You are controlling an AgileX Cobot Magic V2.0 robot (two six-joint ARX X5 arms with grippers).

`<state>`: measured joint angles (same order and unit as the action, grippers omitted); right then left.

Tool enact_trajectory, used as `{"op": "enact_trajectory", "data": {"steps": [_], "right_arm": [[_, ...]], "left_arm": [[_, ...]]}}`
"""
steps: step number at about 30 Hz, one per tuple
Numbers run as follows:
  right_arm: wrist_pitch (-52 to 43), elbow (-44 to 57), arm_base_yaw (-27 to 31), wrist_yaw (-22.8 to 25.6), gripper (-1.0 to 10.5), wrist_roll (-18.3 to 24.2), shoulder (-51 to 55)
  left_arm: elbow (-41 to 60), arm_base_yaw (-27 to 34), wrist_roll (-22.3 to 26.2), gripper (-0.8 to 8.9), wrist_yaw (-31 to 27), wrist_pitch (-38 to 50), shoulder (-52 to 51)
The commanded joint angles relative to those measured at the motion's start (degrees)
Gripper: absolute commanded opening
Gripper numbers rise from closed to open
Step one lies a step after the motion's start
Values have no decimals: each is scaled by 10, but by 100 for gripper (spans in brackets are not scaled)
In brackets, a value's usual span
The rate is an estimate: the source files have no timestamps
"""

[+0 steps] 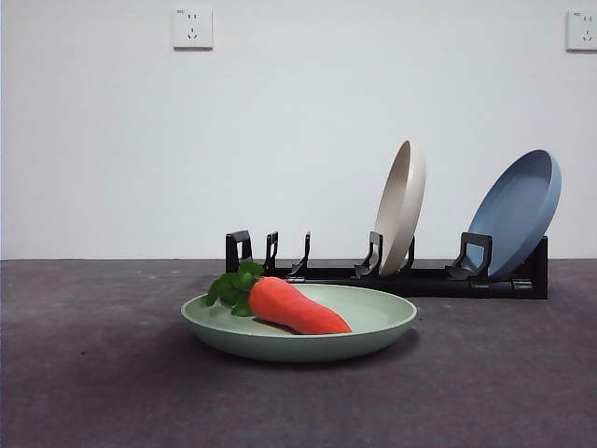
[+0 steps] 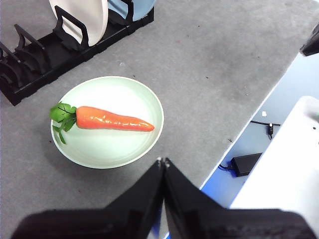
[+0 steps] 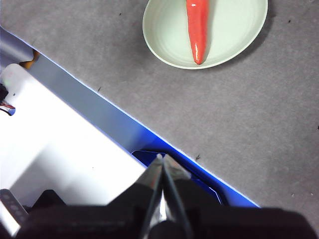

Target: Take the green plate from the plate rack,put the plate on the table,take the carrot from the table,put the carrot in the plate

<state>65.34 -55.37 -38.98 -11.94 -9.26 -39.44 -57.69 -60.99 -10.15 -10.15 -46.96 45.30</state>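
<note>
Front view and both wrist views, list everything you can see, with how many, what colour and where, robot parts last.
Shallow round matte green plate: one, pale mint green, flat on the table in front of the rack.
Tapered toy carrot: one, orange-red with dark green leaves, lying in the green plate.
Low pronged plate rack: one, black, on the table behind the green plate.
Round cream-beige plate: one, standing on edge in the rack.
Round blue plate: one, leaning in the rack's end slot.
Matte table: one, dark grey.
Wall sockets: two, white, on the white wall.
Left gripper: black jaws shut, away from the plate.
Right gripper: black jaws shut, over the table's edge.
</note>
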Motion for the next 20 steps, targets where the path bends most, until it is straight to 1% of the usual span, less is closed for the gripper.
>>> {"op": "enact_trajectory", "data": {"steps": [1, 2, 4, 6, 7, 9, 12, 15, 18, 20], "right_arm": [[-2, 3, -1, 1, 1, -3, 1], [-2, 3, -1, 1, 1, -3, 1], [-2, 3, -1, 1, 1, -3, 1], [-2, 3, -1, 1, 1, -3, 1], [-2, 3, -1, 1, 1, -3, 1], [-2, 3, -1, 1, 1, -3, 1], [-2, 3, -1, 1, 1, -3, 1], [-2, 3, -1, 1, 1, -3, 1], [-2, 3, -1, 1, 1, -3, 1], [-2, 3, -1, 1, 1, -3, 1]], "left_arm": [[2, -2, 10, -4, -5, 3, -1], [2, 2, 30, -3, -23, 9, -3], [2, 21, 53, -3, -55, 25, -18], [3, 61, 80, -3, -67, 61, -36], [3, 85, 93, -3, -61, 80, -46], [5, 154, 118, -3, -39, 122, -70], [15, 262, 144, -3, 16, 176, -107], [43, 356, 167, -4, 58, 230, -153], [103, 425, 175, -3, 62, 304, -205], [158, 459, 175, -3, 62, 358, -240]]}}
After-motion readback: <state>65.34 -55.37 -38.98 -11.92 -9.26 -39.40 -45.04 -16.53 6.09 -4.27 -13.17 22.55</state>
